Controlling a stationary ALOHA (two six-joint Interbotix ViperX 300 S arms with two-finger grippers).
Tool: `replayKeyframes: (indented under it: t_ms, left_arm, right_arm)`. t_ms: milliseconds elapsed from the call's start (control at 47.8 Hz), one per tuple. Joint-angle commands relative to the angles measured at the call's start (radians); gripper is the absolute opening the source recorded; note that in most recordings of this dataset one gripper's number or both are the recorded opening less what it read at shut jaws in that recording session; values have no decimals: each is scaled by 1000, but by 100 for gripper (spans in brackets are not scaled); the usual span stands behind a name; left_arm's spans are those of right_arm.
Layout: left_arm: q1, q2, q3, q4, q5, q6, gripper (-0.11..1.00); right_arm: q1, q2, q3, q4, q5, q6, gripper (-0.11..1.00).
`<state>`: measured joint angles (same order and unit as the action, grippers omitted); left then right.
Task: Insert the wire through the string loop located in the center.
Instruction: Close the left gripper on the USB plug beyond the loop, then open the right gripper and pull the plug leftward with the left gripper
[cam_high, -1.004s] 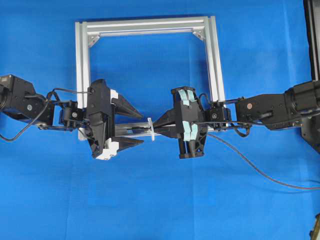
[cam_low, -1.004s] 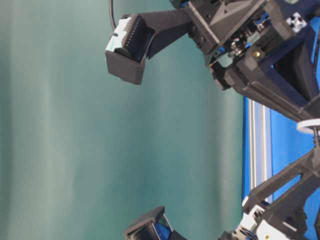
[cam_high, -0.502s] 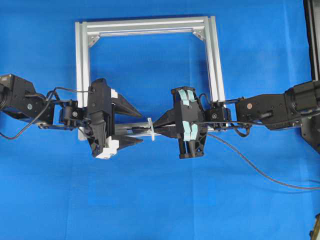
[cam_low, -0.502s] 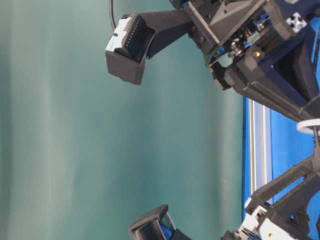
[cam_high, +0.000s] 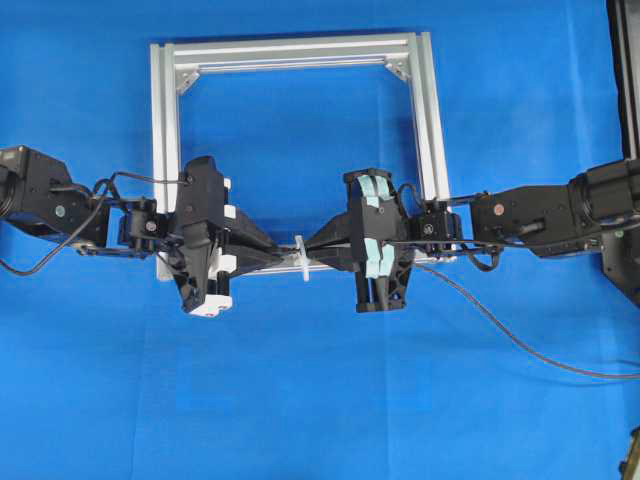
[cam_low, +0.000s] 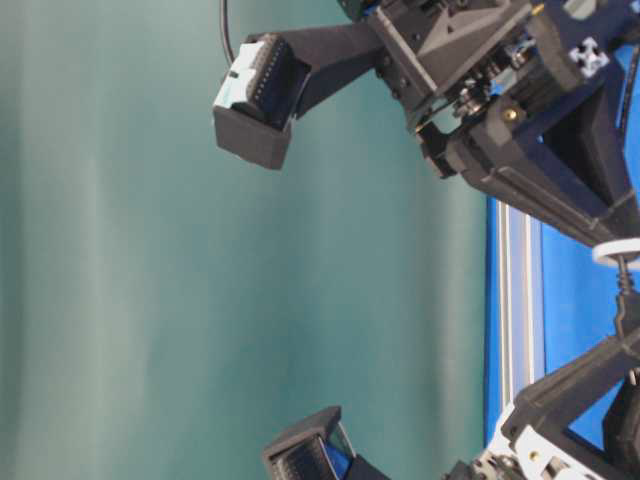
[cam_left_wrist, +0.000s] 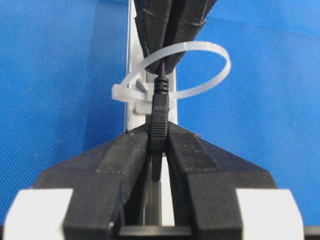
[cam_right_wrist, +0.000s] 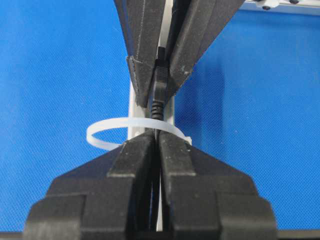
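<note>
Left claw (cam_left_wrist: 159, 145): closed tight on the plug end of the wire (cam_left_wrist: 159, 112), pads pinching the dark plug body on both sides, right over the frame bar.
Right claw (cam_right_wrist: 156, 142): clamped narrow on the wire just behind the plug, its tips sitting at the loop from the other side.
Wire: the plug has passed through the string loop (cam_left_wrist: 172, 70) and pokes out on the left claw's side; the ribbed strain relief sits right inside the ring. In the overhead view the rest of the cable (cam_high: 520, 340) trails away across the blue counter (cam_high: 320, 400) to the right edge.
String loop: white, upright, fixed to the near bar of the silver frame (cam_high: 165, 120), midway between the two claws (cam_high: 301, 258).
Both claws: tips facing each other nose to nose across the loop, just apart, lined up along the bar.
Table-level view: the loop shows only as a white sliver at the right edge (cam_low: 618, 250); the grip itself cannot be made out there.
</note>
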<state>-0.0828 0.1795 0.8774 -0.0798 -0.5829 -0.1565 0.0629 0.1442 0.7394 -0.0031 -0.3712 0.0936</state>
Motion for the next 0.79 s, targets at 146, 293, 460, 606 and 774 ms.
replayKeyframes:
  t_ms: [146, 293, 460, 606, 774]
  left_arm:
    - [12, -17, -15, -5, 12, 0, 7]
    - [12, -17, -15, -5, 12, 0, 7]
    - [12, -17, -15, -5, 12, 0, 7]
    - [12, -17, -14, -5, 12, 2, 7]
    - [12, -18, -12, -5, 12, 0, 7]
  right_arm:
    - [5, -17, -12, -2, -2, -3, -2]
    - [6, -20, -9, -3, 8, -2, -2]
    - [6, -21, -8, -2, 9, 3, 13]
    - [6, -21, -8, -2, 9, 2, 54]
    - [6, -21, -6, -3, 9, 0, 94]
